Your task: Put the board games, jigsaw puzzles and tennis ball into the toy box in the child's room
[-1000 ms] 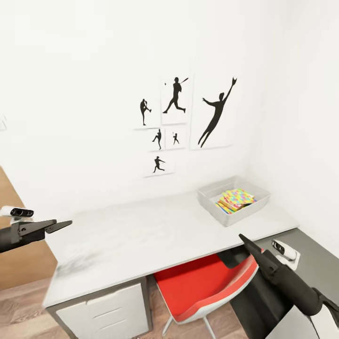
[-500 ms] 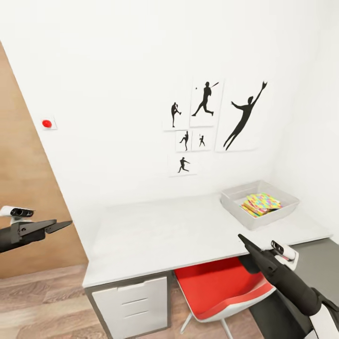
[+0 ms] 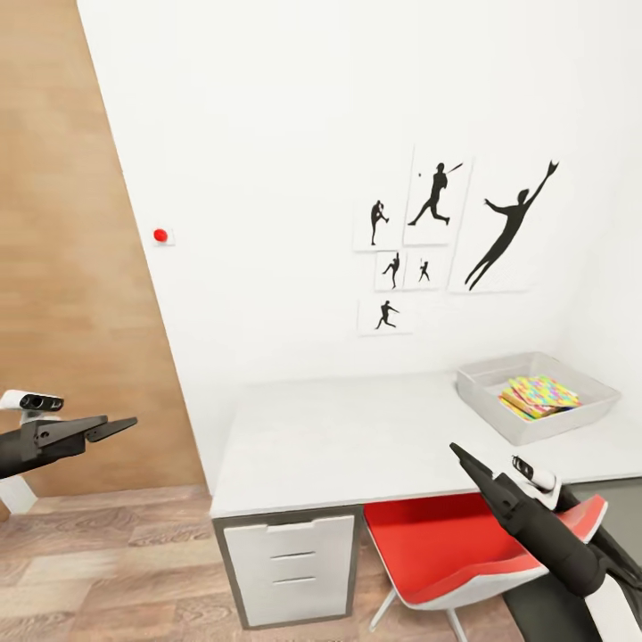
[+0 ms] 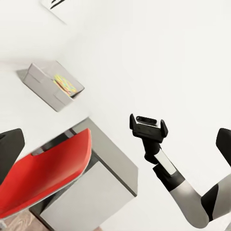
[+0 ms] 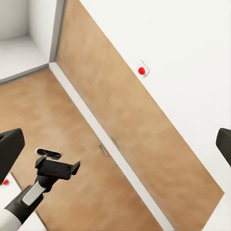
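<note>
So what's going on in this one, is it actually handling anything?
Not at the moment. Both arms hang in front of the robot with nothing in them: the left claw and right claw are off the desk. The grey toy box sits at the desk's far end with colourful puzzle boards inside. A red chair is tucked underneath.

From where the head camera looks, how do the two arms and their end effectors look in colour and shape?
Both arms are matte black and rounded, each ending in thin, pointed black fingers. The left end effector carries a small white camera module with dark lenses on top. The right end effector has a similar white module behind it, and its arm turns white near the picture's lower right corner. No loose cables or printed markings can be made out.
</note>
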